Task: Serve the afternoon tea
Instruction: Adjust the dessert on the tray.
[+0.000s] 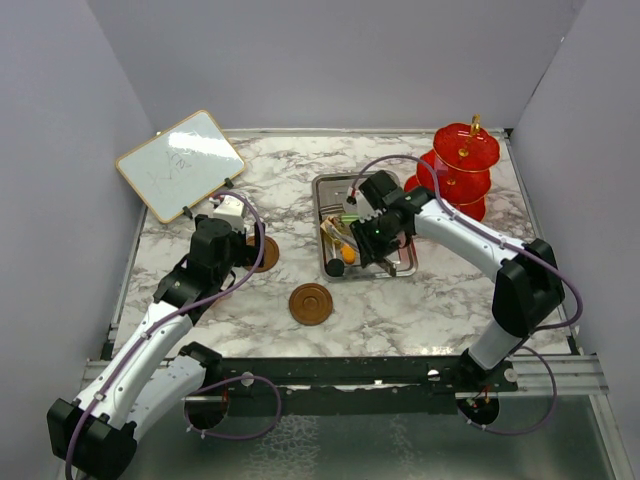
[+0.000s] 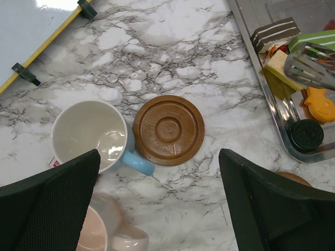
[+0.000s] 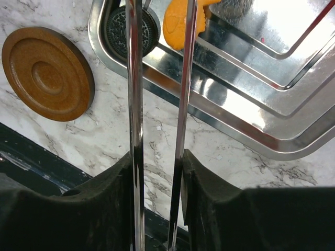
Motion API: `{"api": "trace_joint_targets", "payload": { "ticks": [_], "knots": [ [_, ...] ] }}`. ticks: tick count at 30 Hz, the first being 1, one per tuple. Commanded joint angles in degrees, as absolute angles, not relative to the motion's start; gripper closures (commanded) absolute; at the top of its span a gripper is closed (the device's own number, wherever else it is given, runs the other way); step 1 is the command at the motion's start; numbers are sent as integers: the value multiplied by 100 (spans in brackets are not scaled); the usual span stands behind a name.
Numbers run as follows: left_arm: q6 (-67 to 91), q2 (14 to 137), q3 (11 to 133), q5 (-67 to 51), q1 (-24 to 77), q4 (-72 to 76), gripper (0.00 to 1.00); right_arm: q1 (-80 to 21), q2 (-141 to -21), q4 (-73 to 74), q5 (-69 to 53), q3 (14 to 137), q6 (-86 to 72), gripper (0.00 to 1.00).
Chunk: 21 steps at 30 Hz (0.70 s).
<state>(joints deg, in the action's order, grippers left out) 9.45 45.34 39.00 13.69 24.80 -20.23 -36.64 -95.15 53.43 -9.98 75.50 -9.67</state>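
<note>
Right wrist view: right jaws clamp steel tongs [image 3: 135, 104], whose parted blades run toward twelve o'clock over an orange cake [image 3: 175, 26] in the tray [image 3: 235, 130], black biscuit [image 3: 116, 29] at eleven. Squeeze gently and lift straight; the red stand [image 1: 455, 170] sits at the tray's two o'clock on the bench [image 1: 400, 310]. Left jaws gape above the blue cup [image 2: 89, 133].

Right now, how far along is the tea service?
Early. Done: nothing served that I can see; the saucers are bare, and the blue cup and pink cup stand on the table beside one. In hand: the right gripper holds steel tongs over the cake pieces in the tray; the left gripper hangs open above the cups. To do: cakes onto the red stand, cups onto saucers.
</note>
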Motion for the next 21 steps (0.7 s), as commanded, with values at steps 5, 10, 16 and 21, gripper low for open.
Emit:
{"api": "trace_joint_targets", "payload": {
  "ticks": [5,10,16,21],
  "knots": [
    [914,4537,4104,1402,2445,-2006,1,-3660,-9632,5484,-701,8079,-795,63],
    [914,4536,4104,1389,2445,-2007,1,-3655,-9664,5705,-392,8257,-767,63],
    [919,4546,4104,1380,2445,-2003,1,-3660,-9677,5824,-509,8319,-644,61],
    [915,4553,4105,1378,2444,-2004,1,-3665,-9711,5853,-525,8307,-592,60]
  ]
}}
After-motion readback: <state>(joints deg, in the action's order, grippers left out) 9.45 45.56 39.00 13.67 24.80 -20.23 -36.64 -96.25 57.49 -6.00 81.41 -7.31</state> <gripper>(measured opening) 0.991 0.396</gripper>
